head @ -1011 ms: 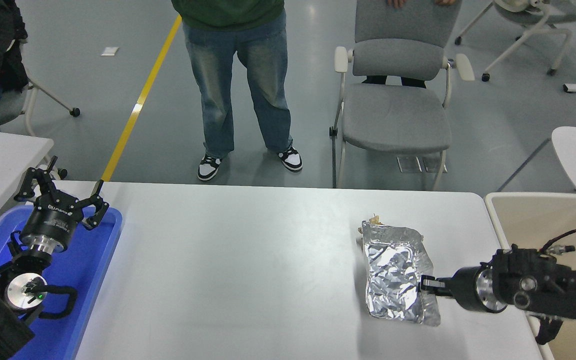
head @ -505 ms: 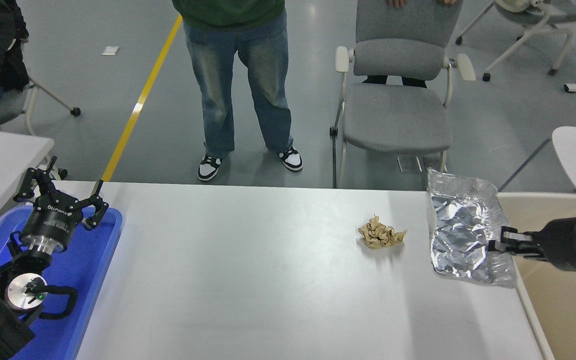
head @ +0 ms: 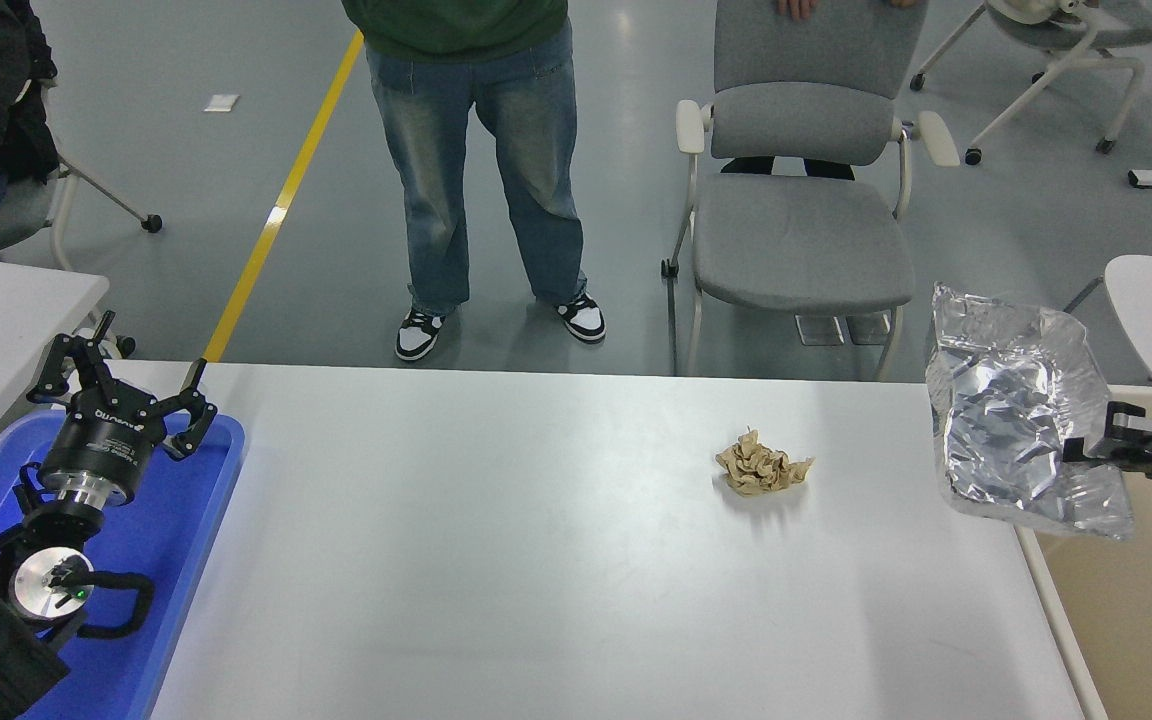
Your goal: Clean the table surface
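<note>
Now the right tool (head: 1086, 450) is clamped on the edge of a crinkled silver foil bag (head: 1021, 425), holding it in the air at about three o'clock, past the right edge of the bench surface (head: 496, 560) and over a beige bin (head: 1136, 600). That broad white bench fills the lower middle of the view. On it, toward two o'clock from its centre, lies a crumpled brown paper wad (head: 762, 467), well apart from the bag. At nine o'clock the left tool (head: 121, 385) hangs over a blue tray (head: 186, 540), its fingers spread apart.
</note>
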